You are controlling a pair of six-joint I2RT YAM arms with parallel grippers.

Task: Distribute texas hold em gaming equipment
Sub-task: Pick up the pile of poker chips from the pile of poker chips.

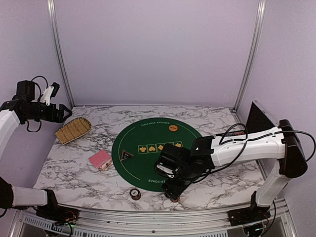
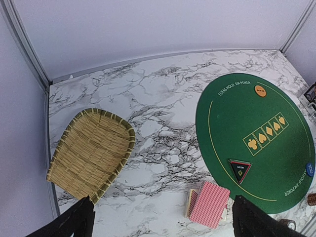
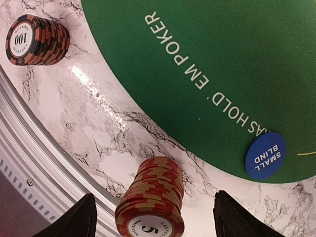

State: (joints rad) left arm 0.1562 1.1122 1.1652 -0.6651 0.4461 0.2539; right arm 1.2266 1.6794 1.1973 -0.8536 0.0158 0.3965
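Observation:
A stack of red-and-tan poker chips (image 3: 154, 195) marked 5 stands on the marble just off the green mat (image 3: 222, 59). My right gripper (image 3: 153, 219) straddles the stack, open, with a gap on each side. A dark-and-orange stack (image 3: 37, 40) marked 100 stands further along the table edge. The blue button (image 3: 265, 155) lies on the mat's rim. Pink-backed cards (image 2: 210, 203) lie on the marble beside the mat, the triangular marker (image 2: 240, 169) and an orange chip (image 2: 259, 90) on it. My left gripper (image 1: 61, 112) hangs open and empty, high at the far left.
A tan woven basket (image 2: 91, 150) lies at the far left of the table. A black case (image 1: 257, 118) leans at the right wall. The metal table rail (image 3: 34, 163) runs close in front of the chip stacks.

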